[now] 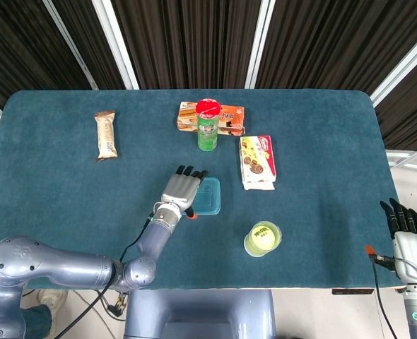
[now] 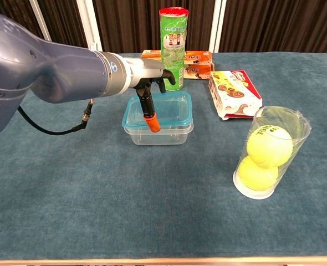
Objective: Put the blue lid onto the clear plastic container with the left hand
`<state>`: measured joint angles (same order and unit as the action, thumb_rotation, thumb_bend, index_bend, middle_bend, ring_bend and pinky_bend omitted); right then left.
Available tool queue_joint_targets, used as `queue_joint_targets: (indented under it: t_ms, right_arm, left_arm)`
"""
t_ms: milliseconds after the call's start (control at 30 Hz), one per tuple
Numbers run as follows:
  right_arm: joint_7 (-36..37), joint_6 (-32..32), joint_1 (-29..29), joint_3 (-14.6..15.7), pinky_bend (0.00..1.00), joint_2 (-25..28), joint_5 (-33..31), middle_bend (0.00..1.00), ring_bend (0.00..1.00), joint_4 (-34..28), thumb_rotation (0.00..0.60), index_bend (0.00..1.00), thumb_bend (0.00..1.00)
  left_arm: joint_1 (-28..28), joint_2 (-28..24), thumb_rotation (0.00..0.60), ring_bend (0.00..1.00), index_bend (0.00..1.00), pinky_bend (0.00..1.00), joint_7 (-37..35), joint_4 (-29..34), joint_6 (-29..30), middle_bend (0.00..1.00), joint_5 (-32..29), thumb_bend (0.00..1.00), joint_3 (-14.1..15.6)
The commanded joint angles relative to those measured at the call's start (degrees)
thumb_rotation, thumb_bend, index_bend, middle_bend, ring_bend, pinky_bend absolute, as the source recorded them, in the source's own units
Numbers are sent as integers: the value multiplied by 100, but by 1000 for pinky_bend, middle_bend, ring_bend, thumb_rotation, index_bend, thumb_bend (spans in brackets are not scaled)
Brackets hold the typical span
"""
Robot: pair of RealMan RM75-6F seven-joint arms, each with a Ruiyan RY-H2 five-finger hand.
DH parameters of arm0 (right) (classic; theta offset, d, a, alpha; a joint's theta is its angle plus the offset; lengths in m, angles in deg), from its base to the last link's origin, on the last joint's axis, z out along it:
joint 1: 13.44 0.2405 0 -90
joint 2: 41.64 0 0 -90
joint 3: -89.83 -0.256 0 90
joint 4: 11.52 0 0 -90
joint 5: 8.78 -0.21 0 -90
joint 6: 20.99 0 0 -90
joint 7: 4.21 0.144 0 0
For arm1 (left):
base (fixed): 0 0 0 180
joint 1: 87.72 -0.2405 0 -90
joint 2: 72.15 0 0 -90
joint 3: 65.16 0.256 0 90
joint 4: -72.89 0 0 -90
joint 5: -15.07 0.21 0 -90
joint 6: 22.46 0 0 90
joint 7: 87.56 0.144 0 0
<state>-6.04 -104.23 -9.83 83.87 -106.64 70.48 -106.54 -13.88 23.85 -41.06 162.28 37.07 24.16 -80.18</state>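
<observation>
The blue lid (image 2: 162,108) lies flat on top of the clear container (image 2: 159,132) near the middle of the table (image 2: 69,210), its edges close to lining up with the container's rim. The left hand (image 2: 152,88) pinches the lid's near-left edge, thumb below and fingers (image 1: 191,171) spread across the top; the right hand (image 1: 405,236) is at the table's right edge, toward the near side, open and holding nothing. The lid looks like thin moulded plastic: light, a little springy, smooth enough to slide under a loose pinch, and not fragile. The container is equally light and would likely skid on the cloth if pushed sideways, so any seating force should go straight down. An edge pinch suits carrying, but for snapping it shut the better contact is probably flat fingers on the lid's top near the rim, working round the corners. Whether the rim has clicked home cannot be told from either view.
</observation>
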Motion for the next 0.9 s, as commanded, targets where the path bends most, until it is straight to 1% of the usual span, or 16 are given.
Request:
queue_joint_targets:
  t_ms: [33, 900]
  right_arm:
    - [10, 8, 5, 11, 0, 7, 26, 0, 3, 10, 600, 87, 292]
    - [-3, -3, -3, -5, 0, 3, -4, 0, 2, 3, 600, 87, 292]
  left_arm:
    - [-7, 17, 600, 0, 95, 6, 30, -28, 7, 263, -16, 194, 13]
    - [-42, 170, 600, 0, 98, 5, 137, -108, 51, 263, 51, 194, -63]
